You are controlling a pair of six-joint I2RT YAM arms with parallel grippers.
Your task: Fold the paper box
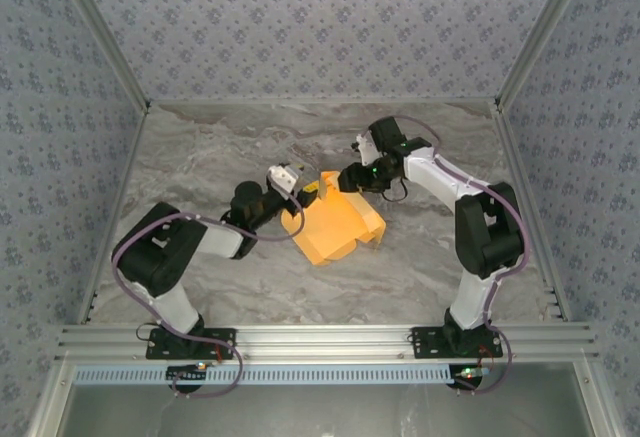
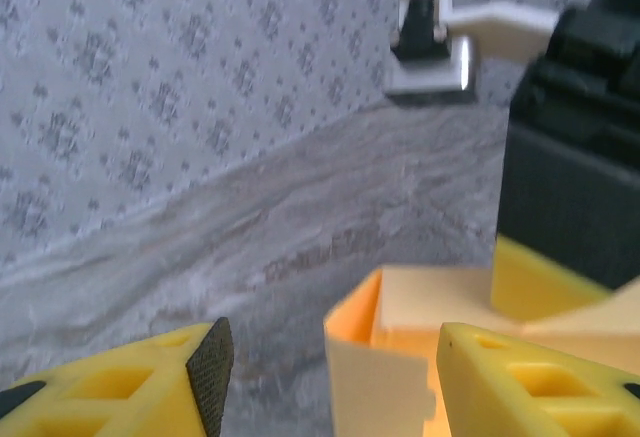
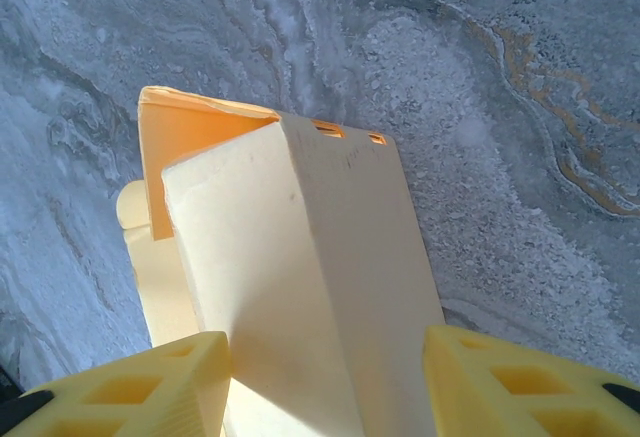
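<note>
The paper box [image 1: 335, 227] is orange-yellow card, partly folded, lying mid-table between the two arms. My left gripper [image 1: 303, 197] is at its upper left corner. In the left wrist view the left gripper [image 2: 330, 357] is open: an upright flap of the box [image 2: 385, 382] stands between the fingers, close to the right one and clear of the left pad [image 2: 212, 372]. My right gripper [image 1: 340, 179] is at the box's far edge. In the right wrist view the right gripper [image 3: 325, 357] has a folded pale panel [image 3: 300, 277] filling the gap from finger to finger.
The marble tabletop [image 1: 220, 147] is walled by patterned panels on three sides. The right arm's black wrist [image 2: 570, 177] looms close ahead of my left gripper. An aluminium rail [image 1: 320, 339] with both arm bases runs along the near edge.
</note>
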